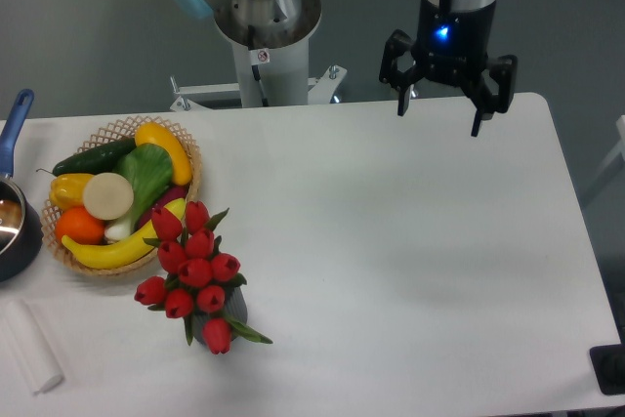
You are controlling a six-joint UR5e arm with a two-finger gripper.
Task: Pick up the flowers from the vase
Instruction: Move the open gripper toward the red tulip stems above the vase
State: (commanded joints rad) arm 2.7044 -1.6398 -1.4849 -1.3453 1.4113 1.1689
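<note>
Flowers (195, 275) sit in the vase (232, 312), well apart from the open hand (438, 116)

vase (232, 312) mostly hidden by flowers (195, 271)

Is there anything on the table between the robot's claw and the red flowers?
No. In the camera view, only bare white table lies between the open gripper and the flowers. The fruit basket sits off to the side.
</note>
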